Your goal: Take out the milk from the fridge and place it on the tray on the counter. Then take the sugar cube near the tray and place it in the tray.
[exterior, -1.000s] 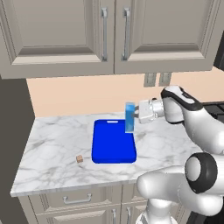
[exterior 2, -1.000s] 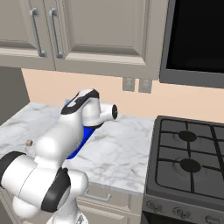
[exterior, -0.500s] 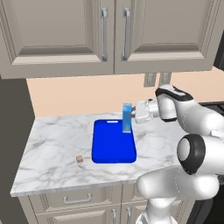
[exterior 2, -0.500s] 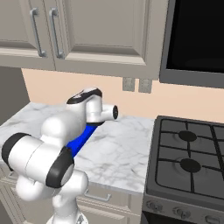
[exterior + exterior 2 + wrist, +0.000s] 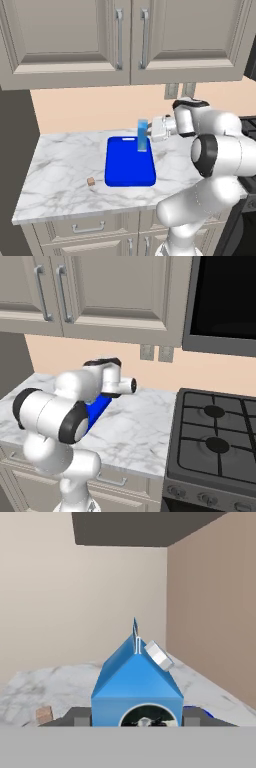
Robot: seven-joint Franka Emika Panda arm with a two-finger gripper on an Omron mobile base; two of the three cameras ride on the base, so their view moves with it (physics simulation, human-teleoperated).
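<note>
The milk (image 5: 143, 135), a small blue gabled carton, stands upright between the fingers of my gripper (image 5: 150, 131), which is shut on it from the right. It hangs over the far right part of the bright blue tray (image 5: 130, 165) on the marble counter (image 5: 65, 160); I cannot tell whether its bottom touches the tray. In the hand view the milk (image 5: 136, 682) sits close up between the two dark fingertips (image 5: 77, 717). The tan sugar cube (image 5: 91, 181) lies on the counter left of the tray's near corner, and the hand view has the sugar cube (image 5: 44, 714) at the lower left.
Beige wall cabinets (image 5: 125, 40) hang above the counter, with outlets (image 5: 178, 90) on the back wall. A black stove (image 5: 215, 441) adjoins the counter on the right. My own arm hides most of the tray (image 5: 97, 406) in the right base view.
The milk in my gripper has edged slightly left over the tray. The arm's elbow has swung up and farther from the cameras. The tray and sugar cube have stayed put.
</note>
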